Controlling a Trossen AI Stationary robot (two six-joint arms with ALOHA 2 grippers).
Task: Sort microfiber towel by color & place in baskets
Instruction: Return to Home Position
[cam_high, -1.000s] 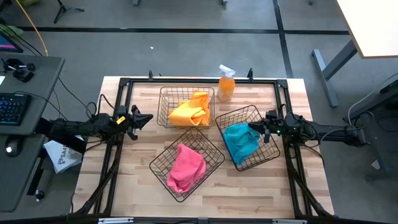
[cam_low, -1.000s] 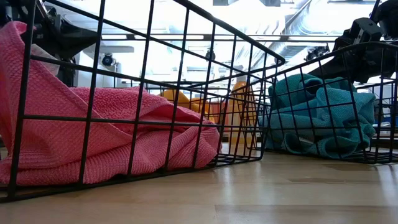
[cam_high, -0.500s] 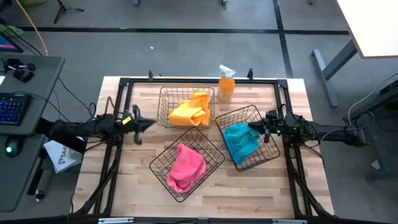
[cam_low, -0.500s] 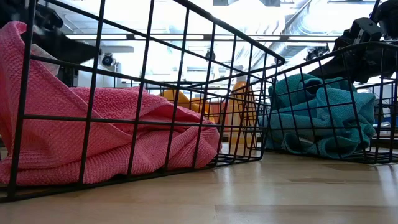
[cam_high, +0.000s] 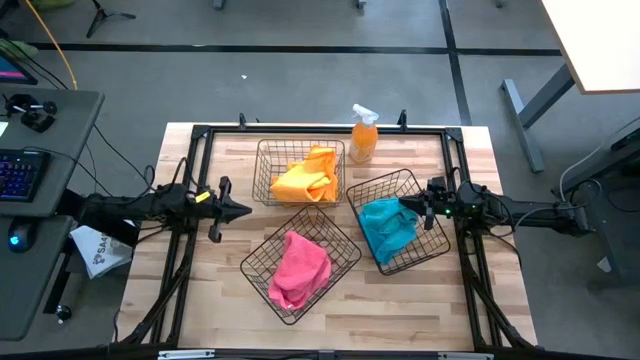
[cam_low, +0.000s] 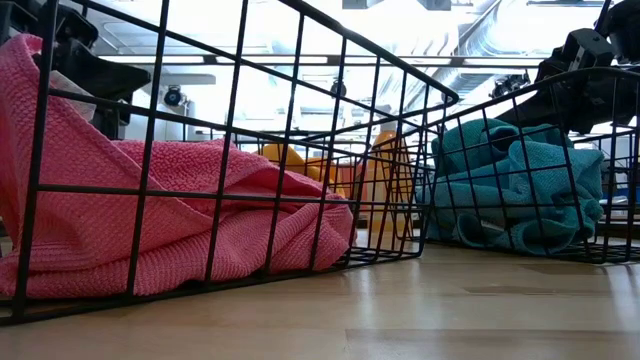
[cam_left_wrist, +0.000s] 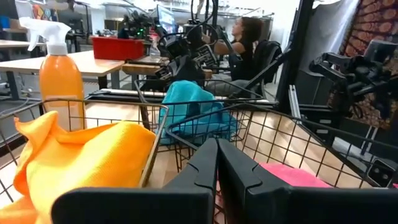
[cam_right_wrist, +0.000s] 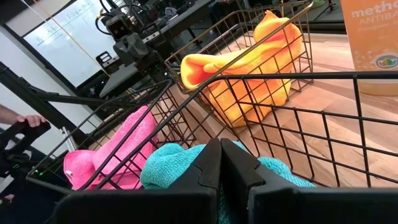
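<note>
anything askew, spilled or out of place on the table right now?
Nothing spilled or damaged. Only oddity: the front basket with the pink towel and the right basket with the teal towel sit skewed relative to the table; the rear basket is square. The spray bottle stands upright.

Three baskets (cam_high: 262, 165) crowd centre, bare table (cam_high: 400, 312) in front

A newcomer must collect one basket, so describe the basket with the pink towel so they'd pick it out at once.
On the wooden table, inside the black frame, find the wire basket farthest from the orange spray bottle, turned diamond-wise to the table edge. It alone holds a pink towel; its two neighbours hold a yellow-orange towel and a teal towel.
</note>
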